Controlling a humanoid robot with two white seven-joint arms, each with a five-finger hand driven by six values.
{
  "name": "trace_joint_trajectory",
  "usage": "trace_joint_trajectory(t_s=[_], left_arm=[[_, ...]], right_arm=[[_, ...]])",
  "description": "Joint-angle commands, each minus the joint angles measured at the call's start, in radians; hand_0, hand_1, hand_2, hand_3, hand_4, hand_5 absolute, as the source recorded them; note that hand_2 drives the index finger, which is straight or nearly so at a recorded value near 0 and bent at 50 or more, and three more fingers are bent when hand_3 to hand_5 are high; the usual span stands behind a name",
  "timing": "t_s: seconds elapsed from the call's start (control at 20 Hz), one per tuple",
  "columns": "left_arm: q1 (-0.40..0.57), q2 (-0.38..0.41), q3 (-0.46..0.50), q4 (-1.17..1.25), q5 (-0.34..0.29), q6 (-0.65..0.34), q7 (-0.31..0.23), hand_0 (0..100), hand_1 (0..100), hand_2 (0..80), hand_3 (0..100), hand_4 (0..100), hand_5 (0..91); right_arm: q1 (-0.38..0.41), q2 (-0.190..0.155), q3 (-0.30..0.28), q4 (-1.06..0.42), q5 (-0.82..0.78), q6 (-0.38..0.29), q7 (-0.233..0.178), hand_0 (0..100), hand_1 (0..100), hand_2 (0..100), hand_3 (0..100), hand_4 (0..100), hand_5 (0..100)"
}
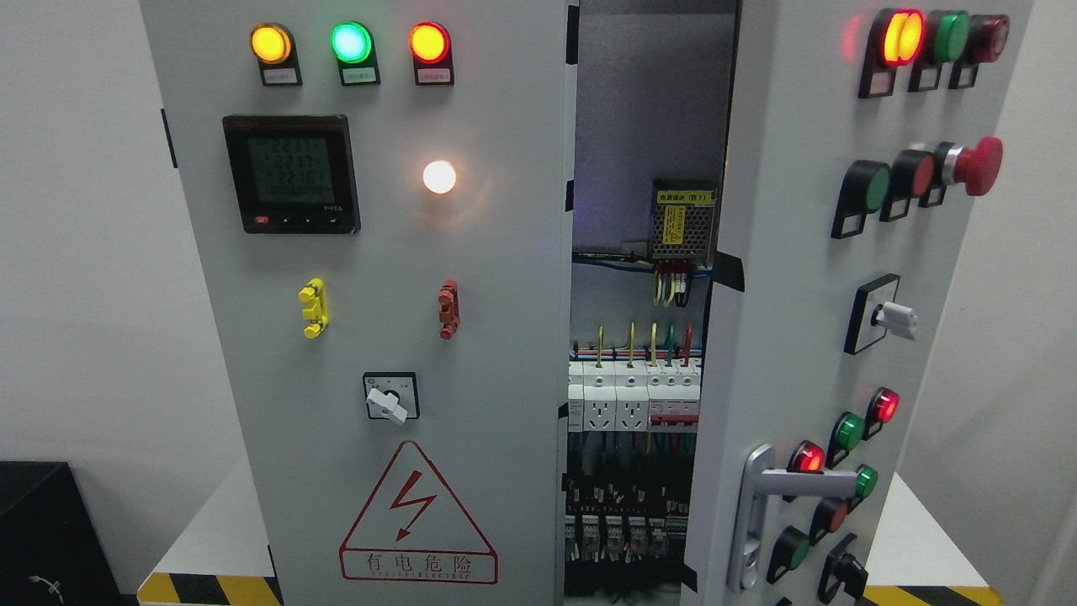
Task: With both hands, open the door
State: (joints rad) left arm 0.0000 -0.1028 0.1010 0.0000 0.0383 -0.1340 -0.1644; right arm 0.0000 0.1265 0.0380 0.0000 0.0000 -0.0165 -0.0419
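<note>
A grey electrical cabinet fills the head view. Its left door (pixel 379 337) looks closed and faces me, with three lit lamps, a digital meter (pixel 291 174), a rotary switch (pixel 389 397) and a red hazard triangle (pixel 418 522). The right door (pixel 791 278) is swung partly open toward me, showing its silver lever handle (pixel 787 492), coloured buttons and a red emergency stop (pixel 976 166). Between the doors the gap shows breakers (pixel 631 396), wiring and a power supply (pixel 683 219). Neither of my hands nor arms shows in this view.
The cabinet stands on a white platform (pixel 206 539) edged with yellow-black hazard tape (pixel 202 589). A black box (pixel 46 530) sits at the lower left. White walls lie on both sides of the cabinet.
</note>
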Motion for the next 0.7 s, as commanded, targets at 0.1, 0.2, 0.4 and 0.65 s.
trace_joint_trajectory(t_s=[0.1, 0.2, 0.4, 0.65], left_arm=[[0.006, 0.0, 0.0, 0.031, 0.0, 0.001, 0.0, 0, 0, 0.0, 0, 0, 0.0], [0.006, 0.0, 0.0, 0.031, 0.0, 0.001, 0.0, 0, 0, 0.0, 0, 0, 0.0], [0.017, 0.014, -0.001, 0.028, 0.002, 0.002, -0.013, 0, 0, 0.0, 0, 0, 0.0], [0.219, 0.22, -0.052, -0.624, 0.125, 0.005, -0.526, 0, 0, 0.0, 0, 0, 0.0]], right_arm=[[-0.008, -0.001, 0.0, 0.009, -0.011, 0.0, 0.0, 0, 0, 0, 0, 0, 0], [-0.008, -0.001, 0.0, 0.009, -0.011, 0.0, 0.0, 0, 0, 0, 0, 0, 0], [-0.008, -0.001, 0.0, 0.009, -0.011, 0.0, 0.0, 0, 0, 0, 0, 0, 0], [-0.008, -0.001, 0.0, 0.009, -0.011, 0.001, 0.0, 0, 0, 0, 0, 0, 0]])
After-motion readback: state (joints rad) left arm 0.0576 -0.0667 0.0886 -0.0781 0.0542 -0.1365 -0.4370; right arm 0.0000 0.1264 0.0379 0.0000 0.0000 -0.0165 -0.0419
